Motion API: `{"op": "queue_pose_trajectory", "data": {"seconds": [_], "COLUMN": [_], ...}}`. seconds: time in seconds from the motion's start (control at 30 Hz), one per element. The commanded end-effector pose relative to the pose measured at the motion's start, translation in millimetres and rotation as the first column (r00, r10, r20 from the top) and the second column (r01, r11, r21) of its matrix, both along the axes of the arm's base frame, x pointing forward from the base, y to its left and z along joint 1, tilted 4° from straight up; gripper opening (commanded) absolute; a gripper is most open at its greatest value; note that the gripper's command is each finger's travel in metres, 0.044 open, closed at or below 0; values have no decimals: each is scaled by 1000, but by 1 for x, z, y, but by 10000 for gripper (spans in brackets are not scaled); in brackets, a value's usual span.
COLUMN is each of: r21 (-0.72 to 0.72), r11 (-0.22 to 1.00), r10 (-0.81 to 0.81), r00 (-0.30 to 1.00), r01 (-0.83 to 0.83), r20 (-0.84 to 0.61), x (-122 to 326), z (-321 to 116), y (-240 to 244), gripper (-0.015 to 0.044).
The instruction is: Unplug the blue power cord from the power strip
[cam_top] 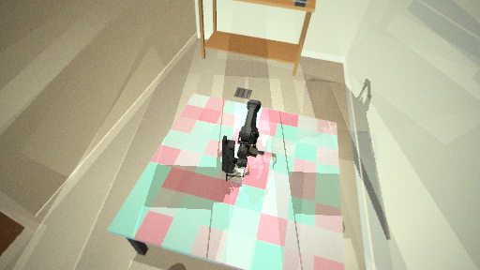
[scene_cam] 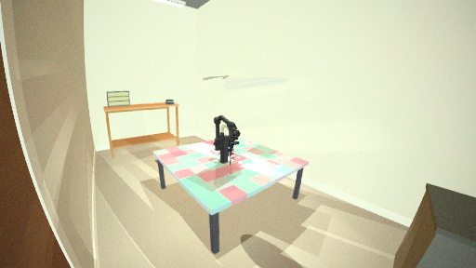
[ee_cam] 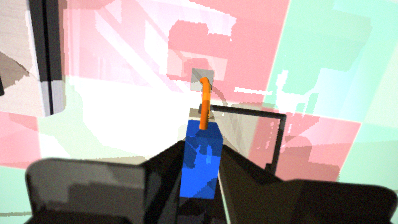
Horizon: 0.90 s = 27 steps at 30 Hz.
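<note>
Wrist view shows our fingers closed on the blue plug [ee_cam: 201, 160] above the desk [ee_cam: 325, 45], its long axis and orange cord [ee_cam: 204, 102] pointing straight ahead.
</note>
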State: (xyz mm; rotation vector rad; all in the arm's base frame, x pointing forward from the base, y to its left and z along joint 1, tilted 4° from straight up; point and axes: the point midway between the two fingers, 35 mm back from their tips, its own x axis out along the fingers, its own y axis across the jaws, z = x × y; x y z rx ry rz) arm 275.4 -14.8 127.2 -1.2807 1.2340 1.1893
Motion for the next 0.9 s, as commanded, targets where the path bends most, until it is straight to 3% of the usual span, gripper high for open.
{"op": "queue_pose_trajectory", "data": {"seconds": [0.0, 0.87], "r21": [2, 7], "r11": [1000, 1000], "r10": [-1, 3], "r00": [1000, 1000], "r01": [1, -3], "r20": [1, 0], "x": [1, 0], "z": [0, -2], "y": [5, 48], "gripper": [0, 0]}}
